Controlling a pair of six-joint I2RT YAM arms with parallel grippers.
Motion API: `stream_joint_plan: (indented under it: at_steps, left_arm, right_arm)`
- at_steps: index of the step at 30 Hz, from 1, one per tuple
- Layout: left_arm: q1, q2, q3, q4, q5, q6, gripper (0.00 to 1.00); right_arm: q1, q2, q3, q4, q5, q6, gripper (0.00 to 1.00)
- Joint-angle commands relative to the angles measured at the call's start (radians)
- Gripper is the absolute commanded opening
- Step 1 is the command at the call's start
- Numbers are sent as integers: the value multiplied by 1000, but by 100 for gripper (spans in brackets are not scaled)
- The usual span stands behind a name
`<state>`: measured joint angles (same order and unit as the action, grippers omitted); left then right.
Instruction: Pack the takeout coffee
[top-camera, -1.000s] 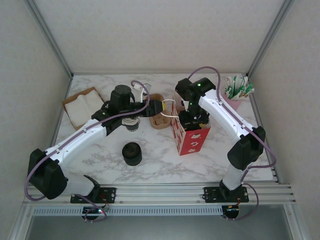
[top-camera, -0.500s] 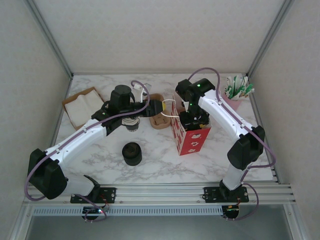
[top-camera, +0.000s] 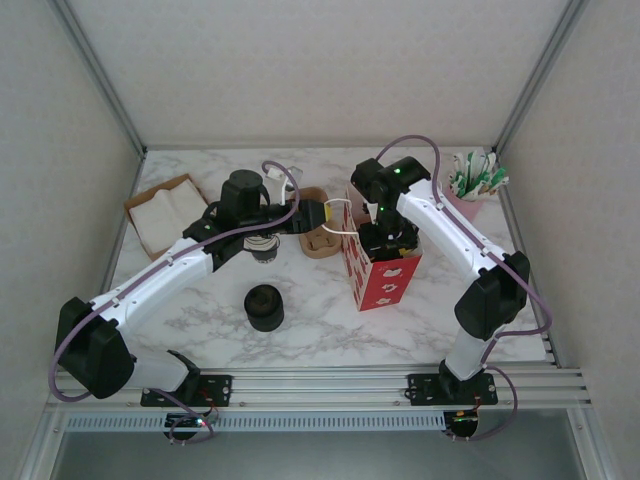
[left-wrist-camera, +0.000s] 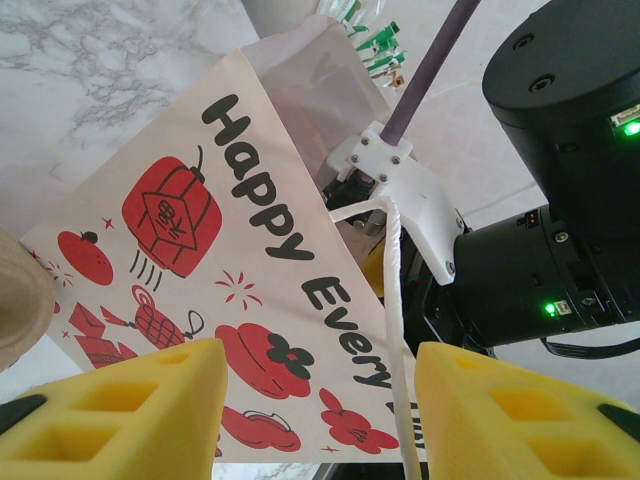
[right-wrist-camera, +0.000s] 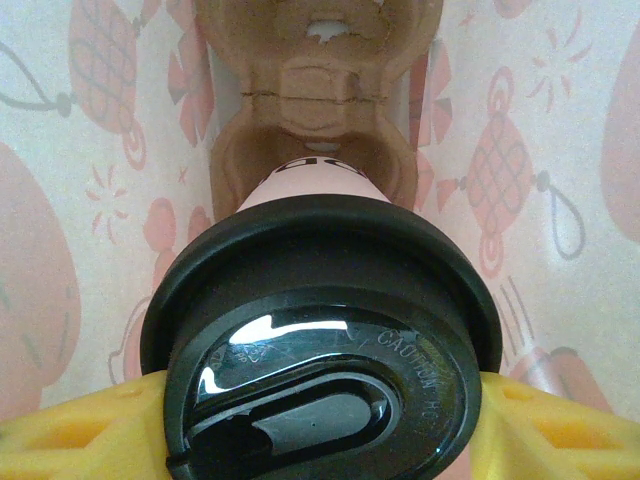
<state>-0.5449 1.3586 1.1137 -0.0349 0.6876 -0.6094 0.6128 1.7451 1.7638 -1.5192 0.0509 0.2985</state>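
Right gripper (right-wrist-camera: 320, 430) clamps the black-lidded cream paper cup (right-wrist-camera: 320, 290) inside the red-and-white paper bag (top-camera: 385, 280) — released askew, it could topple; left gripper (left-wrist-camera: 320, 405) stands open.

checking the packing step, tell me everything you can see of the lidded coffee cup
The cream-white paper cup with a round black plastic lid sits inside the red-and-white paper bag, lid towards the camera. The glossy lid has a raised rim, a sip flap and embossed caution lettering. Only a strip of pale wall shows, leading to the brown moulded pulp carrier. The yellow jaws of the right gripper flank the lid, touching its sides.
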Motion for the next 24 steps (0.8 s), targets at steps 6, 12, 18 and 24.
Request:
stream_joint_plan:
  at_steps: [6,12,18,24]
  left_arm:
    - [12,4,1,24,1,-6,52]
    - [11,4,0,22,1,-6,52]
    - [11,3,0,24,1,-7,52]
    - [11,6,-1,25,1,-7,52]
  right_arm:
    - [-6,8,-3,-5,-7,-5,67]
    - [-7,8,0,-7,-8,-5,67]
    - [-7,7,-1,-5,-5,-6,67]
    - [-6,5,-8,9,-6,-6,67]
